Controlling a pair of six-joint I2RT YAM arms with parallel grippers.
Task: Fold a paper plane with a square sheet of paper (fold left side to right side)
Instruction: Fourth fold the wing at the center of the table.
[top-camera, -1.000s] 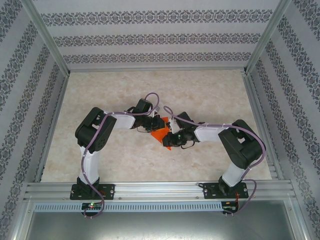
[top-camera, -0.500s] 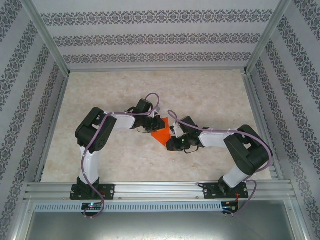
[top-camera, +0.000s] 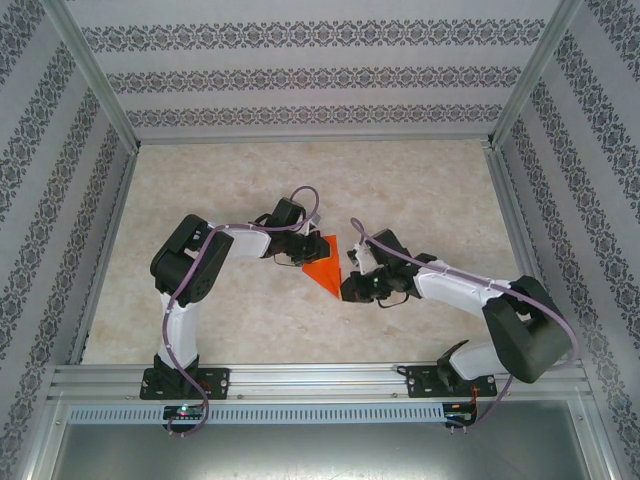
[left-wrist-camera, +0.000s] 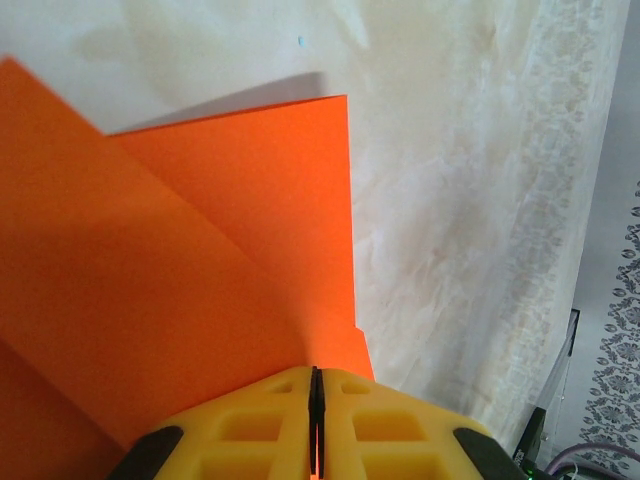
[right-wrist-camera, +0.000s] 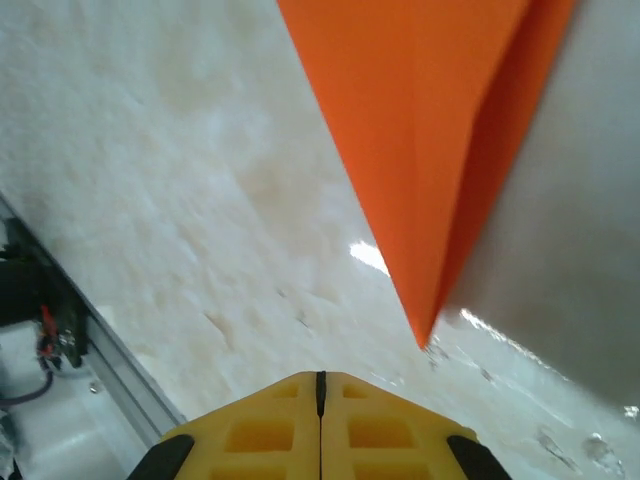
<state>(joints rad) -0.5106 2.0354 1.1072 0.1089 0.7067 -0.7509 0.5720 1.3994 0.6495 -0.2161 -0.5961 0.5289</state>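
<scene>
— Right pincer (right-wrist-camera: 320, 385) first: what has it just done?
— Backed off. A second ago it sat over the near tip of the sheet of paper (right-wrist-camera: 420, 130). Now it hangs just short of that tip without touching it, and its arm has swung out to the right. Its jaws have come together, clenched on nothing.
— So that hand is done with the fold?
— Not by my reading. The sheet lies a little open on the counter (right-wrist-camera: 200, 200) as an orange wedge, point towards the arms' bases, with one layer lapped over another. The crease doesn't look set, so the right side isn't free yet to reach for the next edge.
— And farther back?
— The left pincer (left-wrist-camera: 315, 375) is at the wide far end of the wedge, jaws also shut. Its yellow tips rest on the top layer close to the right edge. The paper spreads flat beneath them and does not run up between them, so I judge it pins the sheet down and does not pinch it.
— Any risk?
— If that hold lifts early, the light sheet may slide before the next fold
</scene>
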